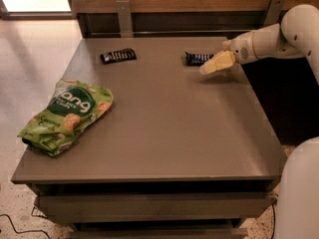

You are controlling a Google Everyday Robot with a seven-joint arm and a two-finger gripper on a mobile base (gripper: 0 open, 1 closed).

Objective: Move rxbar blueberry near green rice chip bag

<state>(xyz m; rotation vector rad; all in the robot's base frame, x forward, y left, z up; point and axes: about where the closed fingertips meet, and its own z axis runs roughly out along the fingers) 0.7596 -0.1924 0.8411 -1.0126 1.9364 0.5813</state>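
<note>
Grey desk (pixel 169 123), seen from the front and above. The blue snack bar (pixel 197 59) lies flat near the back edge, right of centre, long side running left to right. The gripper (pixel 207 68) sits at the bar's right end, low over the desk and angled down to the left. Its pale tip is just beside the wrapper, and contact cannot be made out. Whether the gripper is spread or closed I cannot tell, since it reads as one cream wedge. It casts a shadow on the desk just beneath it. The white arm (pixel 269 41) reaches in from the upper right. The green chip bag (pixel 67 116) lies crumpled at the front left corner, its left side slightly over the desk's edge and its round dark logo facing up — well apart from the blue bar, nearly the whole desk between them. A second bar, black-wrapped (pixel 118 56), lies near the back edge on the left, slightly tilted, well clear of the gripper and of the bag. The robot's white body (pixel 299 193) fills the lower right corner — a dark cable (pixel 15 229) trails on the speckled floor at lower left.
</note>
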